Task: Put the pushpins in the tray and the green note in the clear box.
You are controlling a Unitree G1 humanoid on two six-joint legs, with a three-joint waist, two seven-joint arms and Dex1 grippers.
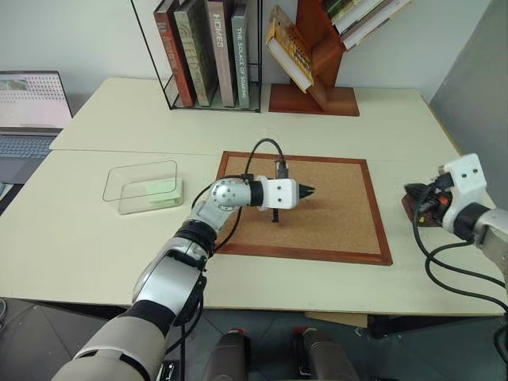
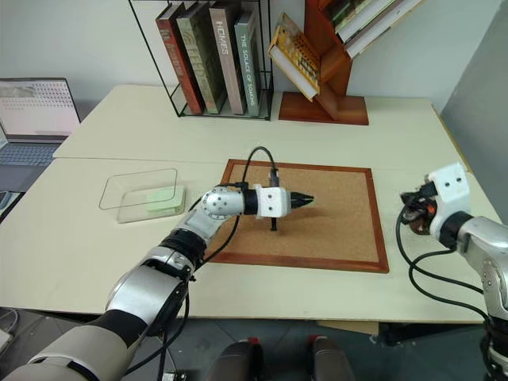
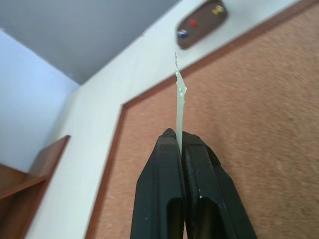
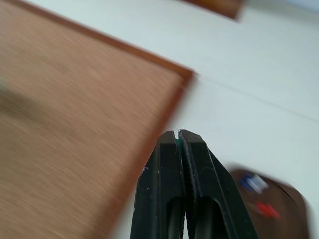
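Note:
My left gripper [image 1: 308, 191] hovers over the cork board [image 1: 341, 214], shut on the green note [image 3: 178, 99]. In the left wrist view the note shows edge-on as a thin pale slip rising from the fingertips. My right gripper [image 4: 178, 135] is off the board's right side, beside the dark brown tray [image 4: 279, 206], shut with a speck of green at its tips, the green pushpin [image 4: 178, 142]. A red pushpin [image 3: 193, 22] lies in the tray [image 3: 202, 22] along with a blue pin [image 3: 182, 33] and a yellow one [image 3: 217, 10]. The clear box [image 1: 141, 186] stands left of the board.
A pale green pad [image 1: 159, 190] lies at the clear box's right end. Books in a wire rack [image 1: 210, 51] and a wooden book stand [image 1: 317, 63] line the back of the table. An open laptop [image 1: 28, 111] sits far left. Cables hang from both wrists.

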